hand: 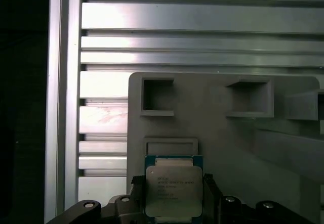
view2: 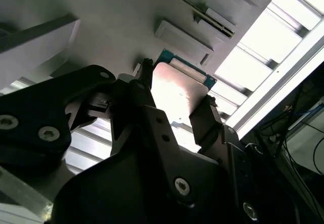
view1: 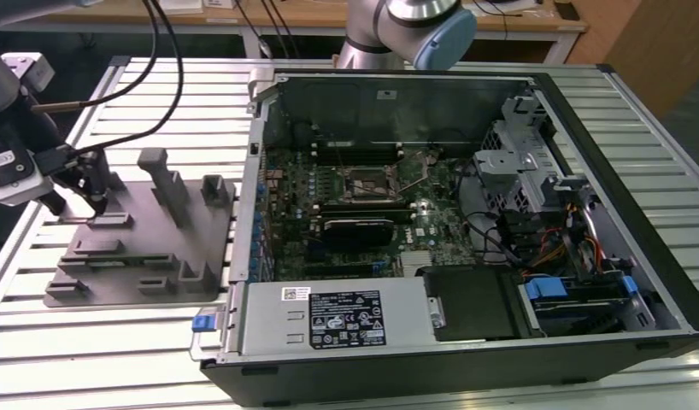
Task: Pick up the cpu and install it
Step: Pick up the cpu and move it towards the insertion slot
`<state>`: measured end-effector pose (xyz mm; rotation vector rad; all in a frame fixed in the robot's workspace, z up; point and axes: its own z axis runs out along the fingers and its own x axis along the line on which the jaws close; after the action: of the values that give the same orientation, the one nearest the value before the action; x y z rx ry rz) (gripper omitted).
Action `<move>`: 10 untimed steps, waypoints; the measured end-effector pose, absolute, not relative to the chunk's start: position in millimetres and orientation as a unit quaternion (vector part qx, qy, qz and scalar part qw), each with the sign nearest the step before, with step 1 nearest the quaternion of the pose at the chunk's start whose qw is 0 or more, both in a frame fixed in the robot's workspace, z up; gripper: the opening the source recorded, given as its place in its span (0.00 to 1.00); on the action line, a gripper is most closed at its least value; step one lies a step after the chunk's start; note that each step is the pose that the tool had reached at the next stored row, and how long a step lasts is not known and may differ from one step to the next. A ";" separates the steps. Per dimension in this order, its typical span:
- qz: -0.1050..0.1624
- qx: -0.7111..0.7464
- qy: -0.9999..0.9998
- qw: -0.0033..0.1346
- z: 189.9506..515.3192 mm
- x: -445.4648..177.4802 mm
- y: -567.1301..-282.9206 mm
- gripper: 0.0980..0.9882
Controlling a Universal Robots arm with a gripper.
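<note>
While the black two-finger gripper [view1: 82, 203] is hovering over one end of the grey plastic tray with upright blocks [view1: 131, 256], it's pinching the small flat square cpu with the silvery metal top [hand: 173, 191] by two opposite edges, right by the tray's shallow square recess [hand: 171, 145]. Guessing it's light, stiff, a bit slick and fragile underneath, so edge-gripping is looking right.

My exterior view looks down at a slant from well above the worktop [view1: 87, 359], far enough back to take in the whole grey tray [view1: 127, 256] and the open computer case [view1: 441, 213] beside it. The first wrist view faces almost straight down on the tray from close above. The second wrist view sits closer and lower, peering along the gripper [view2: 177, 95]. Both wrist views share the cpu [hand: 173, 193] and the tray around it.
</note>
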<state>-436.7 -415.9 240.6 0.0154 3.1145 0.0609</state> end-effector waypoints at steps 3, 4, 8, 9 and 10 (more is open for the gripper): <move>0.020 0.005 1.000 0.013 246.1 -436.7 -415.9 0.50; 0.020 0.005 1.000 0.013 248.0 -436.7 -415.9 0.50; 0.020 0.005 1.000 0.013 255.0 -436.7 -415.9 0.50; 0.020 0.005 1.000 0.013 256.6 -436.7 -415.9 0.50; 0.020 0.005 1.000 0.013 258.3 -436.7 -415.9 0.50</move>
<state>-436.7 -415.9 258.3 0.0154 3.1146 0.0608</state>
